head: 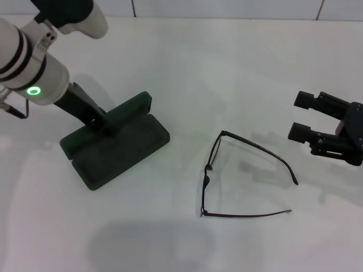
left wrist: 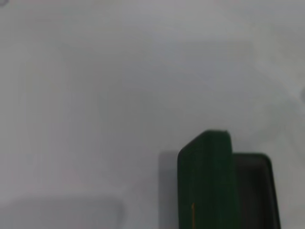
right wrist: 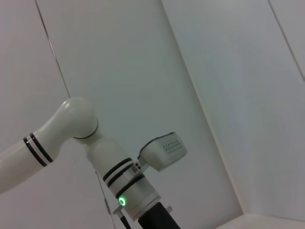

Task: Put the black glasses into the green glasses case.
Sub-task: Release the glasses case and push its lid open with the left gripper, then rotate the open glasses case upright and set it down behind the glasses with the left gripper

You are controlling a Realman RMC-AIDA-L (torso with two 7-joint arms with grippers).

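The black glasses lie on the white table right of centre, temples unfolded and pointing right. The green glasses case lies open at centre left, its lid raised at the back and its dark lining showing. My left gripper reaches down onto the case at its lid edge. The left wrist view shows the green lid close up beside the dark lining. My right gripper hovers open and empty at the right edge, apart from the glasses, its tips pointing left.
The white table spreads around both things, with a tiled wall behind it. The right wrist view shows only my left arm against the wall.
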